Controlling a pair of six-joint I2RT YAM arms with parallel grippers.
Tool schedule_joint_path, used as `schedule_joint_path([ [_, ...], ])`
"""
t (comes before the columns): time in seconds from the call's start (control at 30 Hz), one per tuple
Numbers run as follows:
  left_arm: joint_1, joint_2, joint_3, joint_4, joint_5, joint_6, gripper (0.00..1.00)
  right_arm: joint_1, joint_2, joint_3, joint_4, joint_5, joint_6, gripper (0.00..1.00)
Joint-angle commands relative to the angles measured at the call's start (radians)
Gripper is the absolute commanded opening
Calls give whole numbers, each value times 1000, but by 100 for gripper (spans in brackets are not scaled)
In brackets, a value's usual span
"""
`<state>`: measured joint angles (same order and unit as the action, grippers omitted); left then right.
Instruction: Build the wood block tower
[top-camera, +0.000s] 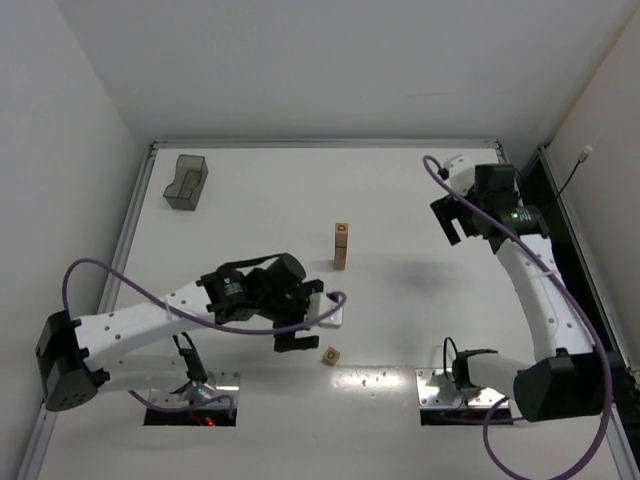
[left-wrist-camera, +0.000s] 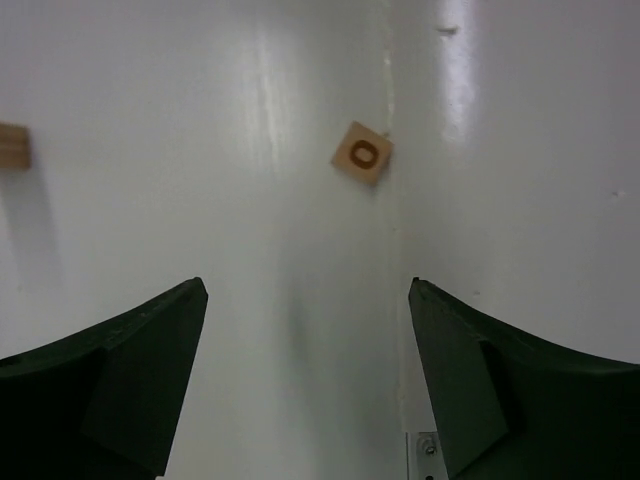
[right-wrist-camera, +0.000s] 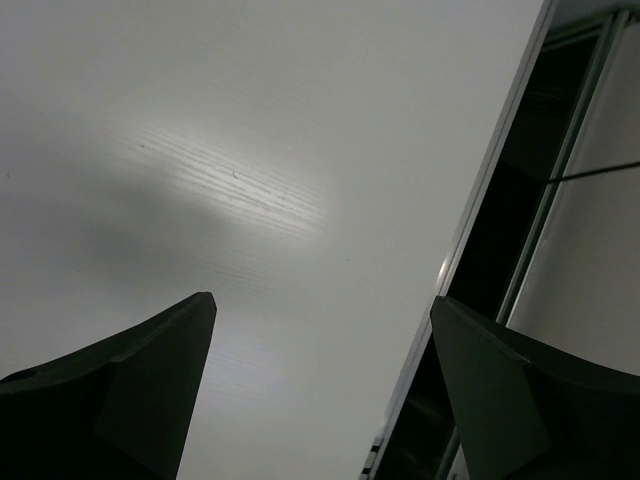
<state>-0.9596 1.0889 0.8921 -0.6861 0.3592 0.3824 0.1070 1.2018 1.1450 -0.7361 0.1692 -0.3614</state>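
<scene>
The tower (top-camera: 341, 246) is a narrow upright column of tan wood blocks with a ring mark on top, at the middle of the table. One loose wood block (top-camera: 330, 355) lies near the front, ring mark up. It also shows in the left wrist view (left-wrist-camera: 361, 153), ahead of the jaws. My left gripper (top-camera: 310, 318) is open and empty, just left of that block and in front of the tower. In its wrist view (left-wrist-camera: 308, 290) the tower's base (left-wrist-camera: 13, 146) sits at the left edge. My right gripper (top-camera: 448, 222) is open and empty at the right, shown over bare table in its wrist view (right-wrist-camera: 325, 300).
A translucent dark-grey bin (top-camera: 185, 182) stands at the back left. The table's right edge rail (right-wrist-camera: 490, 190) and a dark gap run beside the right gripper. White walls close in the left, back and right sides.
</scene>
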Motion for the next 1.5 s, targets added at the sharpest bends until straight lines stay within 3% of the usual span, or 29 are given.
schedule_joint_path([
  [0.0,-145,55,-18,28,-57,102,77,-96,-31,-24,67,-109,105,86],
  [0.07,-201,66,-27,52,-57,125,62,-156,-31,-24,58,-173,114,86],
  [0.17,-249,55,-88,152,-69,164,54,-196,-41,-24,38,-232,114,86],
  [0.43,-291,117,-111,261,-68,301,52,-280,7,-2,20,-378,124,86],
  [0.77,-231,296,10,192,60,470,52,-322,25,7,1,-442,124,86],
  [1.07,-220,401,68,123,136,530,49,-351,35,16,-8,-473,124,86],
  [1.47,-191,497,77,125,136,530,49,-369,62,25,-26,-502,105,86],
])
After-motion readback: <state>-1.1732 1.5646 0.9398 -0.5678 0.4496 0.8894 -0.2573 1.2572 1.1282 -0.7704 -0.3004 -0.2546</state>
